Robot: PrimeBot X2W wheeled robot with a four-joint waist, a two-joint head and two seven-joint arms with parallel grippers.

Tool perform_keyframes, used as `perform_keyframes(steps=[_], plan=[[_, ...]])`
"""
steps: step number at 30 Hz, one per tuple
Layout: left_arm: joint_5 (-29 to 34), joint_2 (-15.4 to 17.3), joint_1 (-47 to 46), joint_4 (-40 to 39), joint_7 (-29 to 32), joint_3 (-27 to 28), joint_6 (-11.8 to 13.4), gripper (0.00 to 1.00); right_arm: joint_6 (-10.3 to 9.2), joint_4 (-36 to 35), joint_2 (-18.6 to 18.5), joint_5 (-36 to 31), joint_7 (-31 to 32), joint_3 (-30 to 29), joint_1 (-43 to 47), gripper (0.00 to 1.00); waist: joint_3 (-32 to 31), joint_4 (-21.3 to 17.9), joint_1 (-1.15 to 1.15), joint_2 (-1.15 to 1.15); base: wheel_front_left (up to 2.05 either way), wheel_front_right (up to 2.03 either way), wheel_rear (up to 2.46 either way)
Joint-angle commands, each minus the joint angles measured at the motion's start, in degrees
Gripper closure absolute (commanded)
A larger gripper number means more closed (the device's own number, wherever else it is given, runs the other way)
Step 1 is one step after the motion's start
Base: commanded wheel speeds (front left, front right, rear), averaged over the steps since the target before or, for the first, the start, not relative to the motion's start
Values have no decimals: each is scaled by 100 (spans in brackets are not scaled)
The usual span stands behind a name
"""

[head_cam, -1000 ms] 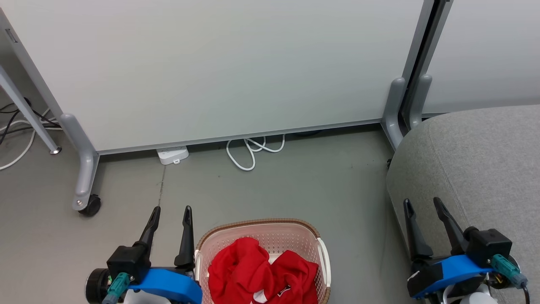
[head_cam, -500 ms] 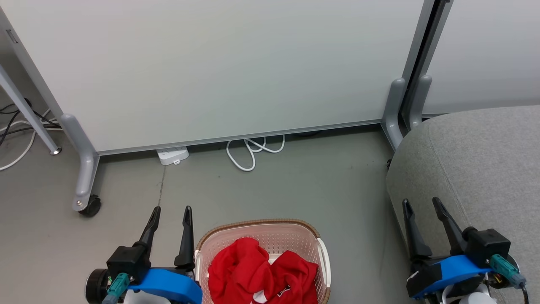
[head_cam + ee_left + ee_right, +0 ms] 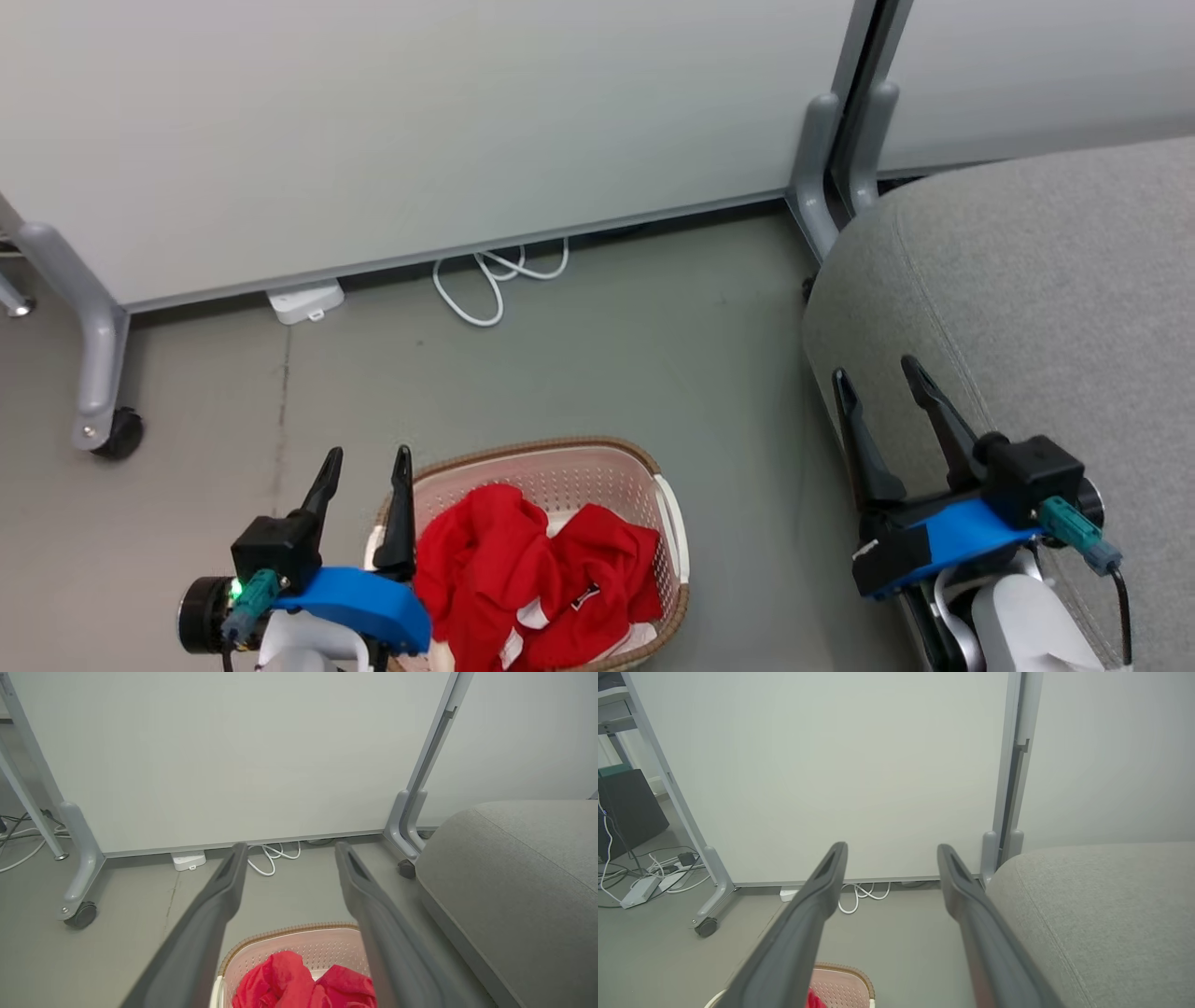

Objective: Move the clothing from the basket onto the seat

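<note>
Red clothing (image 3: 537, 583) with white trim lies bunched in the cream basket (image 3: 597, 465) with a brown rim, on the floor at the bottom of the head view. The same clothing (image 3: 303, 987) and basket (image 3: 289, 933) show low in the left wrist view. My left gripper (image 3: 366, 457) hangs open just left of the basket's rim, nothing between its fingers. My right gripper (image 3: 878, 378) is open too, in front of the grey seat (image 3: 1046, 308) at the right. The seat (image 3: 1101, 914) fills the right wrist view's lower right, and a corner of the basket (image 3: 845, 977) sits at its bottom.
A white partition panel (image 3: 420, 121) on grey wheeled legs (image 3: 93, 373) stands behind the basket. A white power strip (image 3: 305, 301) and coiled white cable (image 3: 495, 280) lie at its foot. More cables and a dark box (image 3: 630, 807) sit far left in the right wrist view.
The head camera has tilted down and turned right, so the whole scene shifted up and left. More of the basket and clothing is in view. Both grippers stay open.
</note>
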Motion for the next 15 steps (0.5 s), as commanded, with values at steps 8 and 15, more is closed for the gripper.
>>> perform_keyframes(steps=[8, 15], plan=[[-14, 305, -917, 889, 183, 53, -5, 0, 3, -193, -25, 50, -123, 495, -711, 0, 1374, -880, 0, 0, 0, 0, 0], [25, 632, -1618, 1522, 539, 106, 54, 0, 3, -288, -21, 326, -213, 897, -1220, 0, 2381, -1379, 0, 0, 0, 0, 0]])
